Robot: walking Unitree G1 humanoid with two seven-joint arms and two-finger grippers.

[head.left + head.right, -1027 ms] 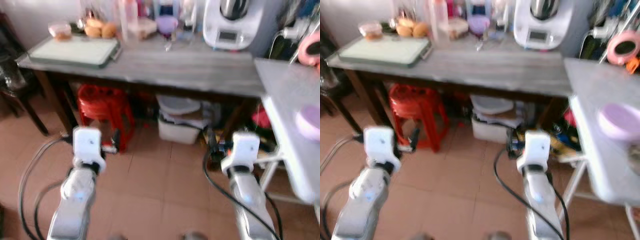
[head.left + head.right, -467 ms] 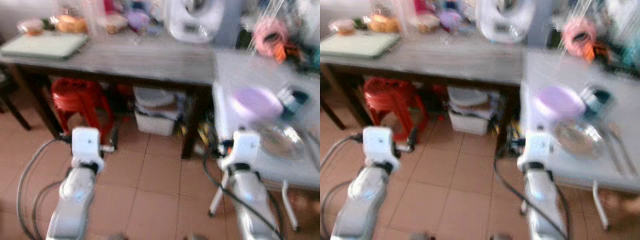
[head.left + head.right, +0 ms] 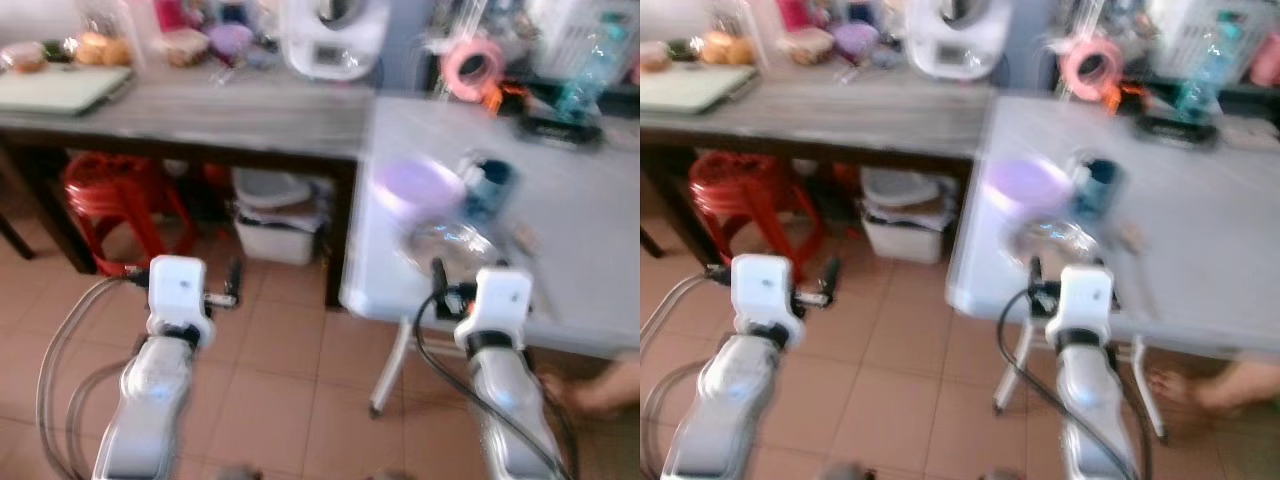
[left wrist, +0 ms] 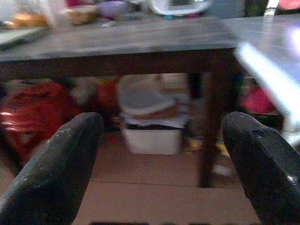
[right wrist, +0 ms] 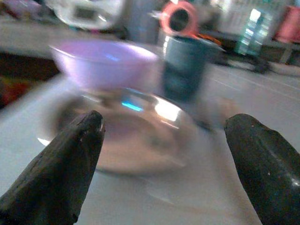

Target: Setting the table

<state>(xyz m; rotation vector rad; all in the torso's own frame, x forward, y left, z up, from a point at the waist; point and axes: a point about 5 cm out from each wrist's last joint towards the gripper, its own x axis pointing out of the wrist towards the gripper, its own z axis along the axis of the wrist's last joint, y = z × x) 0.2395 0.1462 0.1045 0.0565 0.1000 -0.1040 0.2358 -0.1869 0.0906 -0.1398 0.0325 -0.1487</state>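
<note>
Shiny plate [image 5: 126, 136] and purple bowl [image 5: 104, 63] lie beyond right gripper's [image 5: 164, 159] spread jaws.

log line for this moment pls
phase: approach | right end effector: open, facing plate, bowl, cup on white table | left end effector: open, idle

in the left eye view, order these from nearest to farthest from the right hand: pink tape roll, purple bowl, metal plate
1. metal plate, on the white table just ahead of the right hand.
2. purple bowl, directly behind the plate.
3. pink tape roll, at the table's far edge.
</note>
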